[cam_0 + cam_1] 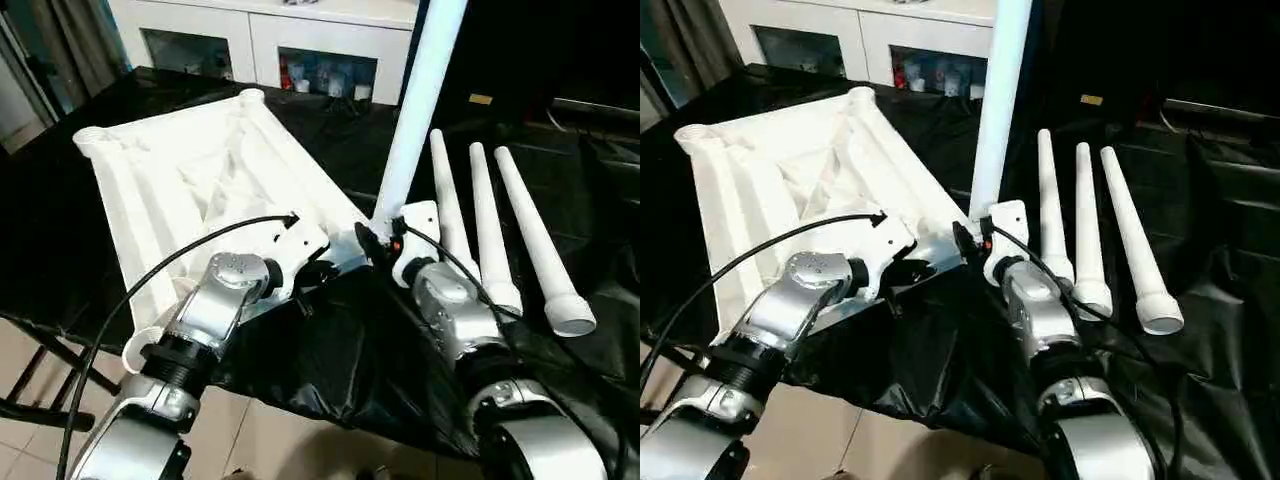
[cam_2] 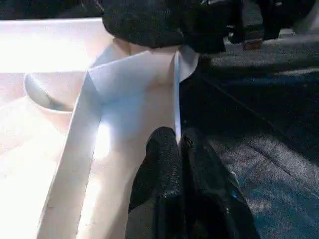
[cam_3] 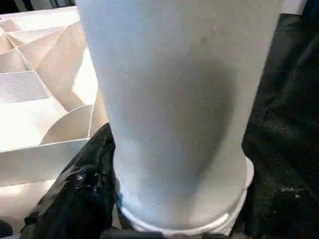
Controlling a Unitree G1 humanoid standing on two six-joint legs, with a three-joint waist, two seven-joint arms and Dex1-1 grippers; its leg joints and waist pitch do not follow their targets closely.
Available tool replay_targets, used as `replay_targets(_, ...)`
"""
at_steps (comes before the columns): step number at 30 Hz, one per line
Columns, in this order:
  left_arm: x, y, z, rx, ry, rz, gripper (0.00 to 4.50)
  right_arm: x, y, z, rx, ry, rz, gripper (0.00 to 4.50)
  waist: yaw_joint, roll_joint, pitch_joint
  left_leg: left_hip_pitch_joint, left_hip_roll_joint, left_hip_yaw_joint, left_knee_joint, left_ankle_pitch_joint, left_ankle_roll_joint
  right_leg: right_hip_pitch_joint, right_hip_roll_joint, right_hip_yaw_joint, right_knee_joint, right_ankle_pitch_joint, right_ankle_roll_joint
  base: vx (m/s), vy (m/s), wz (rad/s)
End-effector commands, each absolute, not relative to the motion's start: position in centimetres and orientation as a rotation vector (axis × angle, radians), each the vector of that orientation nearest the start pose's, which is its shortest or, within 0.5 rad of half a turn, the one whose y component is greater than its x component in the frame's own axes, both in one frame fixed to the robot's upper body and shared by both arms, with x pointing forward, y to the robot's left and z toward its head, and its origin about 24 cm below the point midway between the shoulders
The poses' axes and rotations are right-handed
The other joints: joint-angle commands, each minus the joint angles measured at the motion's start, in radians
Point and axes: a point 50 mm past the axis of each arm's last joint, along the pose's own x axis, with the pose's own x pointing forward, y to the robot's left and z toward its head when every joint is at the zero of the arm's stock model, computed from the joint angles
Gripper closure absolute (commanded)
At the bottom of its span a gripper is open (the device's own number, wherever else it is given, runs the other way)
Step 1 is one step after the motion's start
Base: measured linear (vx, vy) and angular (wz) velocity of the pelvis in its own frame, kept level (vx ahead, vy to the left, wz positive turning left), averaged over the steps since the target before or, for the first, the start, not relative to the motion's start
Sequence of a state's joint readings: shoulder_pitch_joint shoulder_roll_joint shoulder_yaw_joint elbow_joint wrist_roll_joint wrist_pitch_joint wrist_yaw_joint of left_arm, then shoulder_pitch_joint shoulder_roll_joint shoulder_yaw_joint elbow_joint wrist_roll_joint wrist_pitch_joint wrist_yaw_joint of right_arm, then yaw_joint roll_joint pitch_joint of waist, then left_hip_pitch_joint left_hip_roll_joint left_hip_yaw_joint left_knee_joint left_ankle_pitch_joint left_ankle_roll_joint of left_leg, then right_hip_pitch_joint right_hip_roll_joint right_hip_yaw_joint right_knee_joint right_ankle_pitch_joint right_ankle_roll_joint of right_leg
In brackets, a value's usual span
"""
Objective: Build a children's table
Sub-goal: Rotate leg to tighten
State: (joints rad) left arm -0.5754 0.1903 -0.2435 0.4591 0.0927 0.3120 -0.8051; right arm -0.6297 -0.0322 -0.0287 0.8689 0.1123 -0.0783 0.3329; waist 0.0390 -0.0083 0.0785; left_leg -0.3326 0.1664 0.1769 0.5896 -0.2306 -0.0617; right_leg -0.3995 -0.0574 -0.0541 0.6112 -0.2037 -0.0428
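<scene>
The white table top (image 1: 200, 170) lies upside down on the black cloth, its ribbed underside and round corner sockets facing up. One white leg (image 1: 415, 110) stands upright in the near right corner socket. My right gripper (image 1: 385, 245) is shut on this leg just above its collar, and the leg's tube (image 3: 179, 99) looms close in the right wrist view. My left gripper (image 2: 178, 142) is shut on the top's thin near rim beside that corner, one finger (image 2: 162, 164) on each side. Three more legs (image 1: 490, 225) lie side by side to the right.
Black cloth (image 1: 340, 370) covers the work table and hangs over its near edge above a tiled floor. A white cabinet (image 1: 270, 40) stands behind. A black cable (image 1: 150, 270) loops over my left forearm. Dark folding-stand legs (image 1: 40, 380) show at lower left.
</scene>
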Motion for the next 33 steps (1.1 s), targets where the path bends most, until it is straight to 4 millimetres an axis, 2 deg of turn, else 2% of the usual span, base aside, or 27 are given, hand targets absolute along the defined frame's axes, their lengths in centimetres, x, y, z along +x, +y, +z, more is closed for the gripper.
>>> replay_targets(1, 31.2, 6.7, 5.7, 0.305, 0.313, -1.17, 4.5, 33.9, -8.7, 1.5, 0.074, 0.273, 0.536, 0.98, 0.004, -0.009, -0.049, -0.014, 0.065, -0.023, -0.076, -0.082, 0.098, 0.05, -0.101, 0.06, -0.079, -0.193, -0.227, 0.0, 0.0, 0.0)
replay_targets(3, 31.0, 7.1, 5.6, 0.318, 0.315, -1.196, 4.5, 34.0, -9.0, 2.0, 0.043, 0.24, 0.574, 0.71, 0.005, -0.009, -0.053, -0.014, 0.064, -0.02, -0.072, -0.048, 0.113, 0.051, -0.1, 0.06, -0.07, -0.123, -0.243, 0.0, 0.0, 0.0)
replay_targets(4, 31.0, 7.2, 5.5, 0.322, 0.316, -1.205, 4.5, 33.9, -9.2, 2.1, 0.035, 0.232, 0.589, 0.71, 0.005, -0.01, -0.055, -0.016, 0.063, -0.02, -0.071, -0.032, 0.119, 0.053, -0.1, 0.061, -0.066, -0.096, -0.248, 0.0, 0.0, 0.0)
replay_targets(5, 30.7, 7.8, 5.4, 0.333, 0.321, -1.241, 4.5, 33.8, -9.7, 2.5, -0.001, 0.204, 0.669, 0.71, 0.009, -0.011, -0.057, -0.014, 0.062, -0.018, -0.067, -0.013, 0.139, 0.052, -0.099, 0.059, -0.064, -0.056, -0.257, 0.0, 0.0, 0.0)
replay_targets(6, 30.6, 8.1, 5.4, 0.334, 0.325, -1.254, 4.5, 33.6, -9.9, 2.7, -0.017, 0.195, 0.704, 0.71, 0.008, -0.012, -0.058, -0.019, 0.062, -0.017, -0.064, 0.011, 0.159, 0.055, -0.099, 0.059, -0.057, -0.015, -0.264, 0.0, 0.0, 0.0)
replay_targets(8, 30.4, 8.5, 5.4, 0.322, 0.332, -1.287, 4.5, 33.4, -10.5, 2.9, -0.052, 0.188, 0.761, 0.71, 0.011, -0.01, -0.06, -0.017, 0.065, -0.017, -0.061, 0.037, 0.18, 0.054, -0.1, 0.056, -0.052, 0.024, -0.275, 0.0, 0.0, 0.0)
replay_targets(12, 30.0, 9.4, 5.3, 0.341, 0.349, -1.35, 4.5, 32.3, -11.6, 3.4, -0.083, 0.187, 0.941, 0.71, 0.016, -0.014, -0.059, -0.017, 0.07, -0.016, -0.059, 0.033, 0.198, 0.055, -0.101, 0.052, -0.053, 0.005, -0.28, 0.0, 0.0, 0.0)
replay_targets(14, 29.7, 9.8, 5.2, 0.353, 0.367, -1.381, 4.5, 31.7, -12.4, 3.5, -0.103, 0.199, 1.026, 0.71, 0.018, -0.014, -0.061, -0.013, 0.072, -0.015, -0.059, 0.036, 0.199, 0.052, -0.1, 0.051, -0.053, -0.007, -0.277, 0.0, 0.0, 0.0)
replay_targets(15, 29.7, 9.9, 5.1, 0.356, 0.373, -1.392, 4.5, 31.5, -12.6, 3.6, -0.108, 0.203, 1.051, 0.71, 0.021, -0.015, -0.059, -0.016, 0.071, -0.017, -0.06, 0.033, 0.197, 0.055, -0.1, 0.05, -0.054, -0.016, -0.275, 0.0, 0.0, 0.0)
replay_targets(18, 29.3, 10.5, 5.0, 0.379, 0.395, -1.443, 4.5, 30.6, -13.5, 3.9, -0.132, 0.224, 1.161, 0.71, 0.026, -0.015, -0.059, -0.014, 0.073, -0.015, -0.059, 0.025, 0.194, 0.053, -0.098, 0.049, -0.054, -0.031, -0.27, 0.0, 0.0, 0.0)
replay_targets(20, 28.9, 11.2, 4.8, 0.404, 0.424, -1.494, 4.5, 30.0, -14.0, 4.1, -0.15, 0.248, 1.242, 0.96, 0.029, -0.016, -0.06, -0.017, 0.075, -0.016, -0.058, 0.03, 0.192, 0.055, -0.098, 0.047, -0.052, -0.029, -0.266, 0.0, 0.0, 0.0)
replay_targets(29, 28.5, 12.1, 4.7, 0.431, 0.46, -1.555, 4.5, 29.4, -14.4, 4.1, -0.175, 0.31, 1.328, 1.65, 0.028, -0.018, -0.065, -0.017, 0.074, -0.016, -0.056, 0.038, 0.169, 0.055, -0.099, 0.046, -0.049, -0.016, -0.272, 0.0, 0.0, 0.0)
replay_targets(33, 28.9, 11.9, 4.8, 0.373, 0.445, -1.527, 4.5, 29.3, -14.0, 3.7, -0.133, 0.316, 1.299, 1.71, 0.028, -0.021, -0.068, -0.018, 0.072, -0.016, -0.054, 0.05, 0.171, 0.057, -0.1, 0.046, -0.047, -0.002, -0.277, 0.0, 0.0, 0.0)
